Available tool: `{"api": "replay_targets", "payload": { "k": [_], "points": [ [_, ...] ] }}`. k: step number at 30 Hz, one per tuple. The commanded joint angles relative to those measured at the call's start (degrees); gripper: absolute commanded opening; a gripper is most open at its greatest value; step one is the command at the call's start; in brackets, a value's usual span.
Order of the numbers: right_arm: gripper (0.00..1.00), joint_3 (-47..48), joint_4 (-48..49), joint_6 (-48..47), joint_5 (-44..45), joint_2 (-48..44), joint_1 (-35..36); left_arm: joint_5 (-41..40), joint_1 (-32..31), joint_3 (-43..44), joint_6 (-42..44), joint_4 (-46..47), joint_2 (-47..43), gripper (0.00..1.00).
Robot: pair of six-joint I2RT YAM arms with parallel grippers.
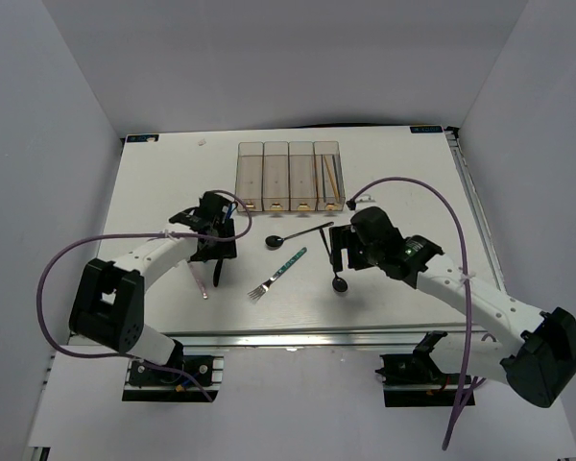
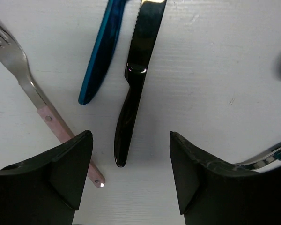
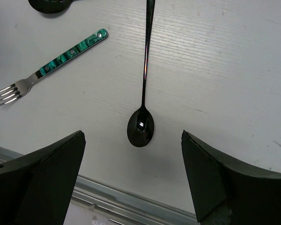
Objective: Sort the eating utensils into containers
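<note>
While both pincers hang released over the worktop (image 1: 413, 192), we log how the two pieces beneath them should handle.

Left pincer (image 2: 129, 137): jaws apart, nothing held. The black knife (image 2: 131, 93) lies flat between the fingers, touching neither, with its handle butt nearest the pincer and its blade running away from it. We judge it light, stiff and glossy, so likely slippery. The best hold is across the thicker part of the handle, with the fingers brought right down to the surface. The pink-handled fork (image 2: 51, 119) ends just beside the left finger and could be caught in a closing. The blue knife (image 2: 100, 56) lies just beyond, left of the black one.

Right pincer (image 3: 132, 134): jaws wide, empty. The black spoon (image 3: 144, 84) lies between the fingers, bowl nearest the pincer and thin handle pointing away. We judge it light, rigid and polished. The rounded bowl would probably squirt out of a pinch, so we favour the neck or the handle just beyond the bowl. The teal-handled fork (image 3: 70, 51) lies apart, to the left and beyond.

The containers (image 1: 288, 178) stand well beyond both pincers. The bin nearest the right pincer holds thin sticks.
</note>
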Motion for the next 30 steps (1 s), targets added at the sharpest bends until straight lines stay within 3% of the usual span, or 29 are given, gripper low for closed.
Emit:
{"api": "replay_targets", "payload": {
  "k": [1, 15, 30],
  "points": [
    [0.88, -0.2, -0.4, -0.2, -0.7, -1.6, 0.0, 2.6, -0.2, 2.4, 1.8, -1.7, 0.9, 0.76],
    [0.89, -2.0, 2.0, -2.1, -6.4, -8.1, 0.0, 4.5, -0.2, 1.5, 3.9, -1.5, 7.3, 0.68],
    [0.89, 0.5, -1.2, -1.8, -6.4, -9.6, 0.0, 5.7, -0.2, -1.4, 3.9, 0.3, 10.3, 0.41]
  ]
}}
